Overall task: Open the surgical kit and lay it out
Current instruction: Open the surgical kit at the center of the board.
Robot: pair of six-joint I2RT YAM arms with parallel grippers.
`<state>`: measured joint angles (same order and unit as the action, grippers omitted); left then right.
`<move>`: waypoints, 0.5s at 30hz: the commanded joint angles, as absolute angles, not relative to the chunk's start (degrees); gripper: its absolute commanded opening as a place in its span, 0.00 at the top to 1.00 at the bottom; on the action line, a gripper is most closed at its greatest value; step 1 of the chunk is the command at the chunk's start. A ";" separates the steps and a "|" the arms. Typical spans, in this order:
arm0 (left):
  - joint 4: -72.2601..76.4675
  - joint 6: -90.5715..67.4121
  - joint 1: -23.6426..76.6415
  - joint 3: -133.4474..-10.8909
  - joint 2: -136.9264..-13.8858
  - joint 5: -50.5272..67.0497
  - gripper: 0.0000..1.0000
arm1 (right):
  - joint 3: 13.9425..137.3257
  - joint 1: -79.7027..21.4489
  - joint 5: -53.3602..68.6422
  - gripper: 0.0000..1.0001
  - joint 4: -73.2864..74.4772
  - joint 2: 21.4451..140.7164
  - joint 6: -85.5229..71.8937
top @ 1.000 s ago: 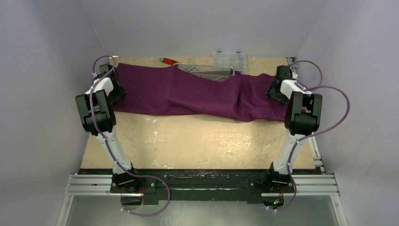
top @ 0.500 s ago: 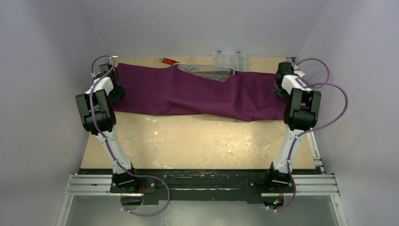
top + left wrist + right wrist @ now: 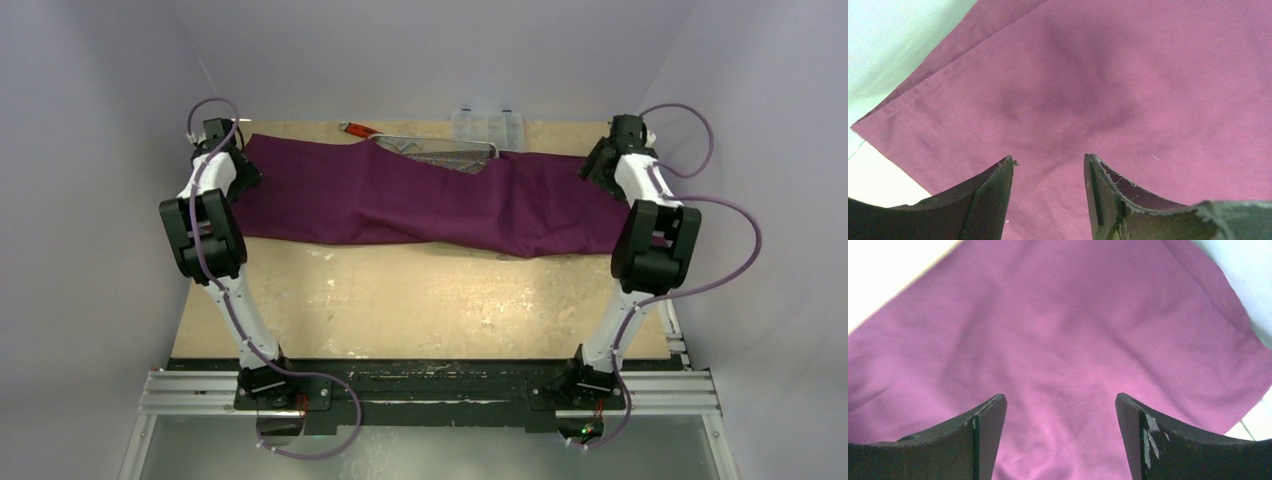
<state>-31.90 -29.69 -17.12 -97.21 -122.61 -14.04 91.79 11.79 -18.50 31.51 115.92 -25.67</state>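
- A large dark-purple cloth (image 3: pixel 420 200) lies spread in a long band across the far half of the pale wooden table (image 3: pixel 430 310), reaching from the left arm to the right arm, with soft folds near its middle and an uneven near edge.
- A rectangular silver wire-mesh tray (image 3: pixel 455 148) sits at the far edge, right of centre. Its near side is covered by the cloth, and what it holds is too small to make out.
- A clear plastic compartment box (image 3: pixel 487 127) stands just beyond the tray, and a red-handled wrench (image 3: pixel 355 129) lies to the tray's left.
- The left gripper (image 3: pixel 1048 162) hangs over the cloth's far-left corner, fingers parted with nothing between them. Two layered edges of the cloth show there.
- The right gripper (image 3: pixel 1060 400) hangs over the cloth's far-right end, fingers spread wide and holding nothing.
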 commanded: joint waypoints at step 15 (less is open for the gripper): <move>-21.92 -26.94 -14.36 -95.22 -121.26 -4.24 0.46 | 94.66 -2.75 -12.17 0.07 26.18 115.20 -19.73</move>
<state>-24.38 -27.86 -15.38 -95.44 -120.38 -2.79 92.27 0.19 -7.20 25.21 115.87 -19.22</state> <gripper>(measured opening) 0.540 0.925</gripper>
